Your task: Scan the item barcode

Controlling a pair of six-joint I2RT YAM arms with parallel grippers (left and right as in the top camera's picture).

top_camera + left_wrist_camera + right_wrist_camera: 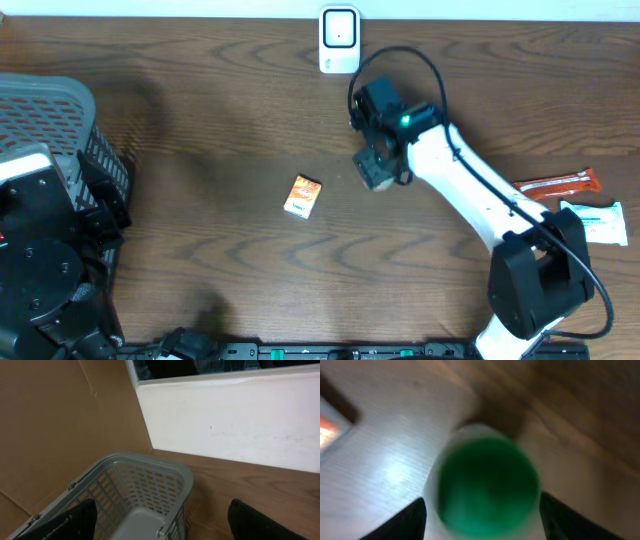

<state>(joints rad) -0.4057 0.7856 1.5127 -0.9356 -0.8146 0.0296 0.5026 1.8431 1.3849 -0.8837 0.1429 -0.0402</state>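
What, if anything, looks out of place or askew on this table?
Only the small orange box: it lies alone in the middle of the table, skewed to its edges. Nothing looks spilled or damaged. The right gripper is open over a blurred green-topped item.

Green-topped item (487, 485), a close blur in the right wrist view; gray basket (45, 100) cropped at left.
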